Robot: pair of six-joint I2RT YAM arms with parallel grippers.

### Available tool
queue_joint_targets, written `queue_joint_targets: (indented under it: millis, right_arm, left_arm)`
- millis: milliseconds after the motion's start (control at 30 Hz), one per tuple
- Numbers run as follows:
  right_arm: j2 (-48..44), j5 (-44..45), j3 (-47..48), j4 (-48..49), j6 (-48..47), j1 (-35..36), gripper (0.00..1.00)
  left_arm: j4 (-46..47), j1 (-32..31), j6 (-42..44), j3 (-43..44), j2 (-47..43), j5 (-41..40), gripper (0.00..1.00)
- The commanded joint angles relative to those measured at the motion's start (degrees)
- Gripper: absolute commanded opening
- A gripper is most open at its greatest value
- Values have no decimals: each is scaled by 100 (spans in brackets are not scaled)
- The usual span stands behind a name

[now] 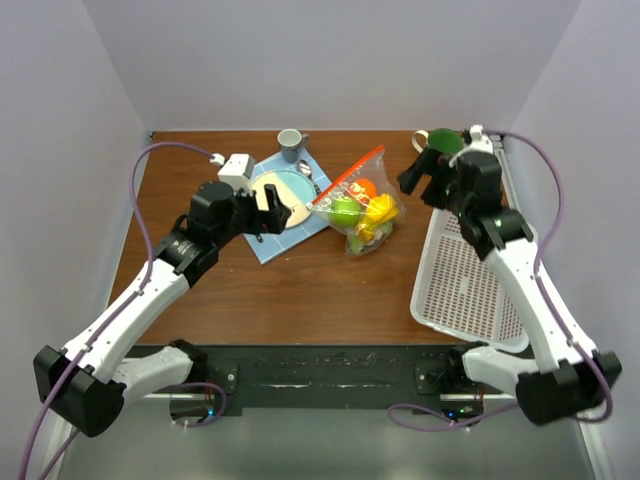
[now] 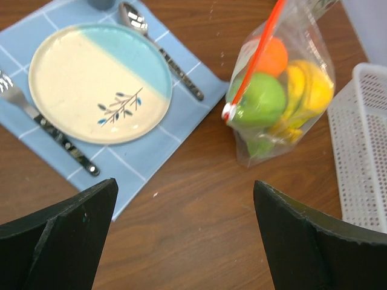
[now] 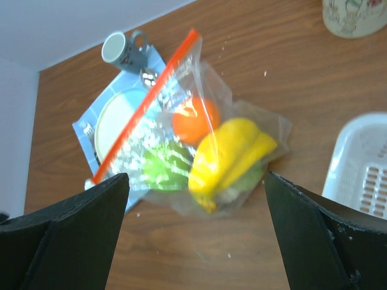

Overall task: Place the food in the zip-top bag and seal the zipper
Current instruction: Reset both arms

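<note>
The clear zip-top bag (image 1: 362,208) lies on the table's middle back. Inside it are a green apple (image 1: 343,211), an orange (image 1: 363,189), a yellow banana (image 1: 380,210) and a pale green leafy piece (image 1: 360,239). Its orange-red zipper (image 1: 347,177) runs straight along the mouth edge. The bag also shows in the left wrist view (image 2: 279,84) and the right wrist view (image 3: 199,151). My left gripper (image 1: 278,212) is open and empty, left of the bag, over the plate. My right gripper (image 1: 427,178) is open and empty, right of the bag.
A blue placemat (image 1: 272,240) holds a cream and blue plate (image 1: 275,190), a fork (image 2: 48,124) and a spoon (image 2: 160,51). A grey mug (image 1: 291,145) stands behind it. A white lattice basket (image 1: 470,290) lies at the right. A patterned cup (image 3: 354,17) stands at the back right.
</note>
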Motion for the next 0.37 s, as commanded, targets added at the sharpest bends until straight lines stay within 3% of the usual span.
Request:
queue_joint_targets:
  millis: [0, 333]
  right_arm:
    - [-815, -82, -1062, 201, 124, 42, 99]
    - [-1495, 227, -1443, -81, -17, 42, 99]
  left_arm:
    - [105, 34, 89, -500, -492, -98, 100]
    - [518, 34, -69, -1107, -1030, -299, 100]
